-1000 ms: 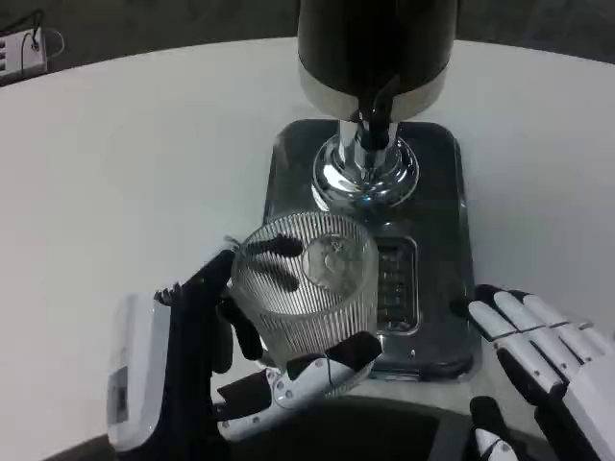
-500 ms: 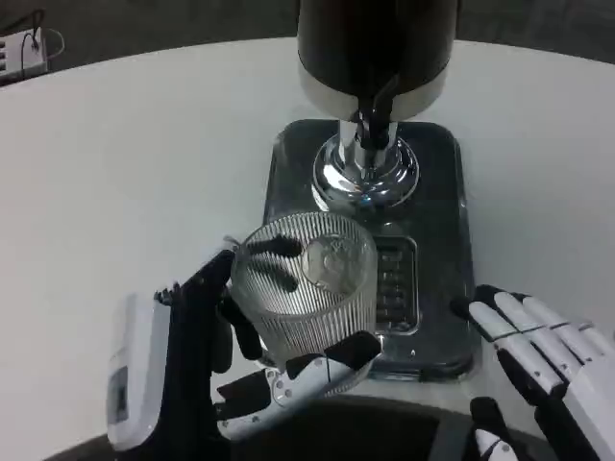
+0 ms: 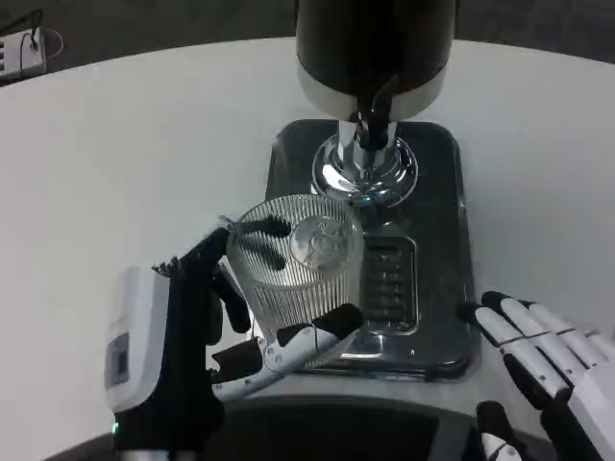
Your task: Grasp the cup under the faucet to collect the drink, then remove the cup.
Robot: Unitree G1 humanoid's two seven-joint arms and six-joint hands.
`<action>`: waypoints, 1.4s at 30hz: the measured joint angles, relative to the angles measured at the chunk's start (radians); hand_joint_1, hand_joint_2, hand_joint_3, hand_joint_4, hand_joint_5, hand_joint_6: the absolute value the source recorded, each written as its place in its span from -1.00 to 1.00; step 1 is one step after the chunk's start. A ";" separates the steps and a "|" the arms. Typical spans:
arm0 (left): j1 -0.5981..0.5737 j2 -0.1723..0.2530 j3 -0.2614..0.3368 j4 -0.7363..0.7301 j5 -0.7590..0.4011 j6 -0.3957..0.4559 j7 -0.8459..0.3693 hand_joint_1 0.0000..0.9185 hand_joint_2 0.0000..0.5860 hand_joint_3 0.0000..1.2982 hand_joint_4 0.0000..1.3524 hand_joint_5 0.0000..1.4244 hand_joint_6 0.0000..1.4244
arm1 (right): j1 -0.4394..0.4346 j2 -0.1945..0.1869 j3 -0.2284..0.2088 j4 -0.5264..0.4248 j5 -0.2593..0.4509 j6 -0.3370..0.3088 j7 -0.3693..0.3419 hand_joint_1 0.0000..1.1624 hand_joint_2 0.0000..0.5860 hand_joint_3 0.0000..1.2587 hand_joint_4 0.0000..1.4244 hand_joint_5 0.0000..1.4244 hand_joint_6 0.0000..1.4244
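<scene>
A clear ribbed glass cup (image 3: 300, 264) stands upright in the grip of my left hand (image 3: 207, 346), fingers wrapped round its left side and thumb under its front. The cup hangs over the front left part of the dark drip tray (image 3: 444, 192), short of the black faucet (image 3: 372, 123) of the black and chrome dispenser (image 3: 370, 58). My right hand (image 3: 543, 360) hovers open at the tray's front right corner, fingers spread and holding nothing.
The dispenser's chrome foot (image 3: 365, 173) stands at the back of the tray, with a slotted grate (image 3: 389, 283) in front of it. White tabletop (image 3: 125, 163) spreads to the left and right. A white power strip (image 3: 19, 50) lies at the far left edge.
The left hand has moved the cup slightly toward the faucet. The right hand has slipped a little lower in the picture.
</scene>
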 measured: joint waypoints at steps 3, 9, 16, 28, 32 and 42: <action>-0.023 0.009 0.012 0.034 0.000 0.000 0.004 0.75 -1.00 0.67 0.62 0.61 0.90 | 0.000 0.003 0.002 0.000 0.000 0.004 0.001 -0.86 1.00 -0.80 -0.88 -0.83 -0.70; -0.104 0.030 0.014 0.099 0.007 0.012 0.006 0.75 -1.00 0.66 0.62 0.61 0.90 | -0.008 0.011 0.001 0.000 0.001 0.019 0.001 -0.86 1.00 -0.80 -0.88 -0.83 -0.70; -0.182 0.043 -0.004 0.195 0.017 0.022 0.031 0.75 -1.00 0.65 0.62 0.61 0.90 | 0.001 0.011 -0.016 0.003 0.014 0.019 0.001 -0.86 1.00 -0.80 -0.88 -0.83 -0.70; -0.302 0.063 -0.055 0.391 0.049 0.035 0.071 0.75 -1.00 0.65 0.62 0.61 0.90 | 0.015 0.010 -0.048 0.003 0.035 0.019 0.000 -0.86 1.00 -0.80 -0.88 -0.83 -0.70; -0.350 0.078 -0.061 0.466 0.049 0.038 0.090 0.75 -1.00 0.65 0.62 0.61 0.90 | 0.020 0.009 -0.055 0.003 0.040 0.018 -0.001 -0.86 1.00 -0.80 -0.88 -0.83 -0.70; -0.512 0.086 -0.121 0.650 0.048 0.030 0.151 0.75 -1.00 0.65 0.60 0.60 0.88 | 0.032 0.008 -0.080 0.003 0.057 0.012 -0.002 -0.86 1.00 -0.80 -0.88 -0.83 -0.68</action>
